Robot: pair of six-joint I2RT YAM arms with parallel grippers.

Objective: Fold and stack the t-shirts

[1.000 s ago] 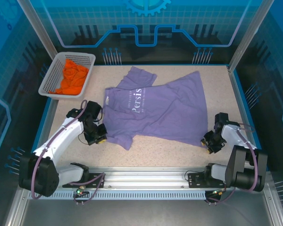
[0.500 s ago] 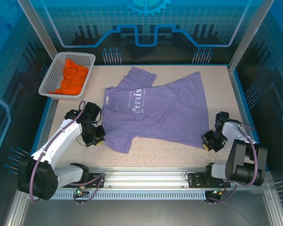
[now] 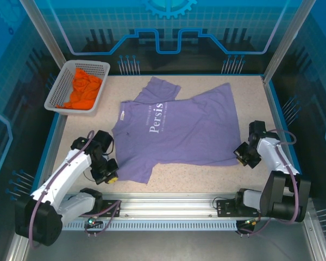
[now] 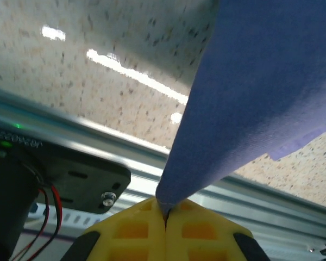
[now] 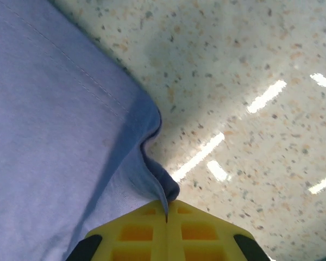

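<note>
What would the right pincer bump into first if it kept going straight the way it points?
The right pincer is shut on the hem of the purple t-shirt, so cloth comes first. Just past it lies the speckled table, which it would probably hit next; how far is unclear.

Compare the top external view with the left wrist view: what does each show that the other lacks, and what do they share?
Top external, not left wrist: the white mesh basket holding the orange t-shirt, the white chest lettering, and the right end effector at a hem corner of the lavender t-shirt. Left wrist, not top external: the close detail of the left end effector, its yellow fingers pressed shut on a pinched fold of cloth. Both: that lavender t-shirt, the speckled tabletop and the metal rail along the near edge.
</note>
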